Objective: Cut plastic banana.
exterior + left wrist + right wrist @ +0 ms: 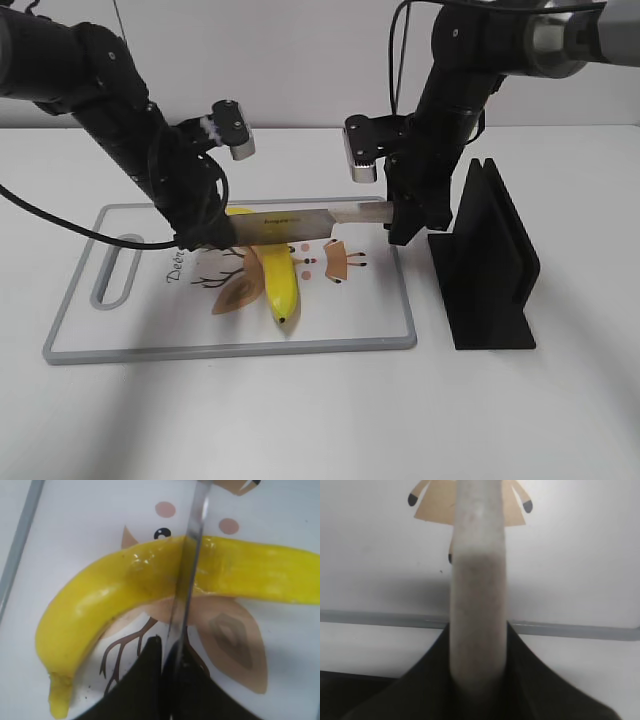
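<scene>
The plastic banana [280, 285] is bright yellow and lies on the cutting board [230, 350], running front to back. A knife [300, 222] lies level across it, over its rear half. My right gripper [405, 215] is shut on the knife's grey handle [477, 580] at the board's right edge. My left gripper [205, 238] is shut on the blade tip at the left. In the left wrist view the thin blade [187, 570] crosses the banana [100, 600] near its middle and runs into the shut jaws [167, 655]. I cannot tell whether the blade touches the banana.
A black knife stand [490, 260] sits on the white table just right of the board. The board has a handle slot [115, 270] at its left end and a printed drawing under the banana. The board's grey rim [570, 629] shows below the right gripper.
</scene>
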